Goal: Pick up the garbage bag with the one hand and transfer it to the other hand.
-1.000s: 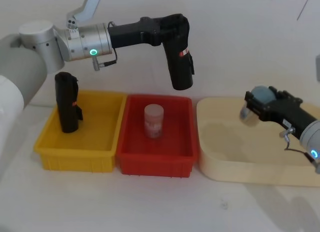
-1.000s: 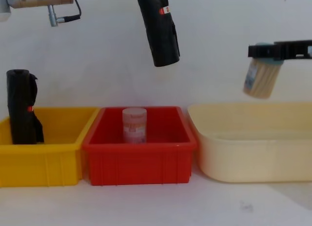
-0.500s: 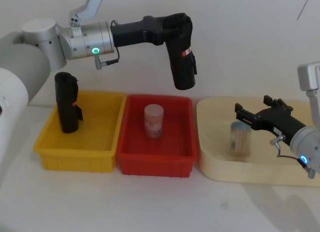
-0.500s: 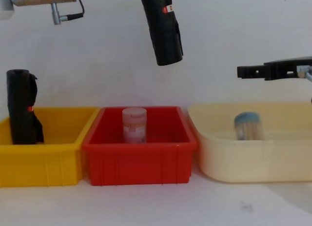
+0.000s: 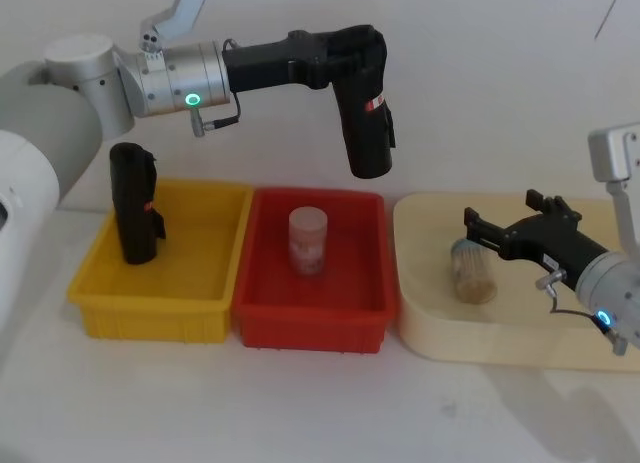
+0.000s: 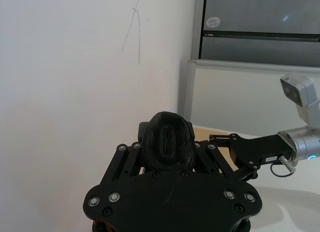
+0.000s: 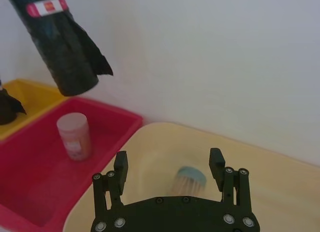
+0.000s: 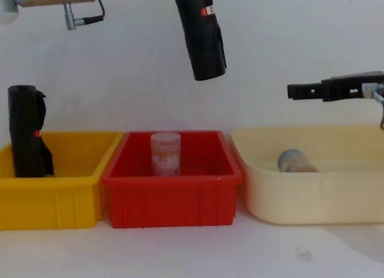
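Starting nearest on the surface, three containers stand in a row: a yellow bin (image 5: 150,318) at 9 o'clock with a second roll (image 5: 133,203) upright in it, a red bin (image 5: 310,321) in the middle holding a jar (image 5: 308,241), and a tub (image 5: 480,341) at 3 o'clock where a canister (image 5: 472,275) lies on its side.

Over the tub hovers the right end effector (image 7: 168,161), fingers spread wide and empty, well apart from the bag (image 5: 367,123).

Farther back at 12 o'clock, the left end effector (image 5: 352,45) clamps the bag's top. The roll hangs steeply, a little tilted, high above the red bin's far wall.

The handover looks risky in several ways:
- **Early release:** if the left lets go before the right has closed firmly, the bag probably falls into the red bin and may knock the jar.
- **Weak grip:** pinching the loose flap (image 7: 102,66) instead of the roll's body would likely let the glossy plastic slip.
- **Collision:** aiming too near the top invites finger-to-finger contact.
- **Wrong target:** the second roll is a near twin.
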{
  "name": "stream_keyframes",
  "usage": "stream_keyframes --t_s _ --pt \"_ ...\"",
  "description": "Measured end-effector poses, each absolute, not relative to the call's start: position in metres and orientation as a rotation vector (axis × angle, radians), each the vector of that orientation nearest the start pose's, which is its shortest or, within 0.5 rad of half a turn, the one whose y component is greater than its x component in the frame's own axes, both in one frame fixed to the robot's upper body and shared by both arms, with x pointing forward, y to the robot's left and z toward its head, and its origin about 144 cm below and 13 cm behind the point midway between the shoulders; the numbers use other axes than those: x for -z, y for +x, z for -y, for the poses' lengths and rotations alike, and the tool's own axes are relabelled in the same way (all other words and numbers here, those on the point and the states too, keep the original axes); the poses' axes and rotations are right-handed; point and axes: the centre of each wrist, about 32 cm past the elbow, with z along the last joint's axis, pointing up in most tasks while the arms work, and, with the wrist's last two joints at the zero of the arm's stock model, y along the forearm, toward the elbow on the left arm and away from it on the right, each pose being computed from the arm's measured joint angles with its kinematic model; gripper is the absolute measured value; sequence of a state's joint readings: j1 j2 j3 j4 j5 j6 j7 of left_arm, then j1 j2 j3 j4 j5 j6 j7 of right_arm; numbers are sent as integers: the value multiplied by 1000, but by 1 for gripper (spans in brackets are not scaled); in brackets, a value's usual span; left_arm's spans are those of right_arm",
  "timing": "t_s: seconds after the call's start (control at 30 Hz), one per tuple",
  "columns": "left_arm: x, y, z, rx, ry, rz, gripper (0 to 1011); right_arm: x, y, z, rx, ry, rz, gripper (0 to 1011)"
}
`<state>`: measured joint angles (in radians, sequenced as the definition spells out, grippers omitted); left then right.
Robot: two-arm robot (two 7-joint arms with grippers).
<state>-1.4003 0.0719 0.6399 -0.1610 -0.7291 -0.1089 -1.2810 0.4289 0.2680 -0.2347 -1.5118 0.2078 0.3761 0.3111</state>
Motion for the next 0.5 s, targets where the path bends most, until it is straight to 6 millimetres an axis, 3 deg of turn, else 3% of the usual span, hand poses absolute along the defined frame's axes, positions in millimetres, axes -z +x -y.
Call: stream_keyframes --t_s 0.5 --pt "-1381 736 -240 -270 -96 53 364 -1294 550 226 998 -66 148 1001"
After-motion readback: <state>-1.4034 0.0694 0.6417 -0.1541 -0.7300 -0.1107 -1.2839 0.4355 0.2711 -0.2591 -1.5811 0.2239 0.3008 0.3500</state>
